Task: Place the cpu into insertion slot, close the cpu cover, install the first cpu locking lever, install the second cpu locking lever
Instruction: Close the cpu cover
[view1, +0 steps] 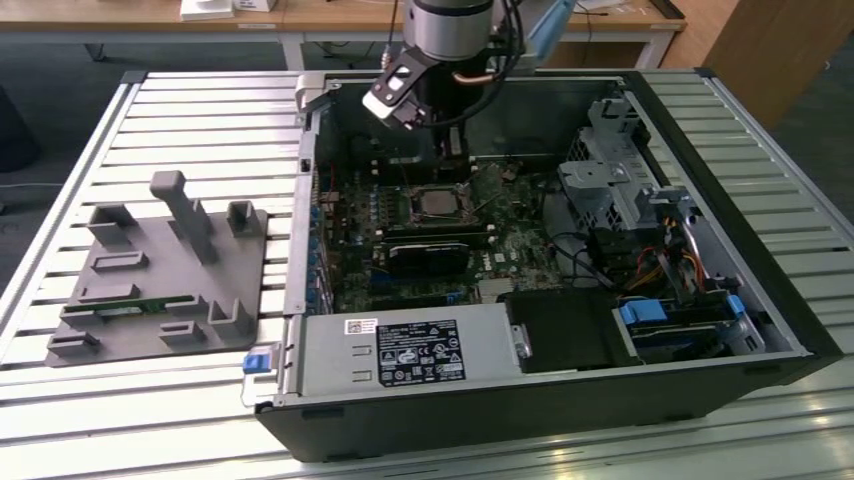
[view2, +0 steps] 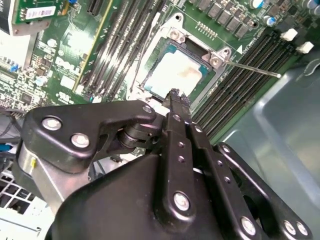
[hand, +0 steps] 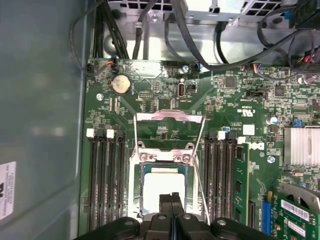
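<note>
Over on the exterior view's left, a grey plastic fixture tray (view1: 160, 270) sat on the slatted metal table (view1: 80, 130). One green memory stick (view1: 134, 305) lay in a slot near the tray's lower edge.

From the middle to the right of that frame was the open black computer case (view1: 534, 420), with the green motherboard (view1: 514, 235) inside it. The small square black insertion slot with its silver rim (view1: 411, 203) was about dead centre. The cpu, a small flat square chip with a pale metal top (hand: 151, 186), was already sitting in it.

The thin silver metal cpu cover frame (hand: 132, 187) was still raised on its hinge, not flat around the chip. A thin silver wire lever (view2: 250, 67) stuck out from a corner of the socket across the long black memory slots (view2: 240, 87).

The black two-finger gripper (view2: 174, 95) hung right over the chip's edge. Its fingers (hand: 166, 205) were pressed together with nothing between them. I couldn't tell if the tip actually touched the chip.
</note>
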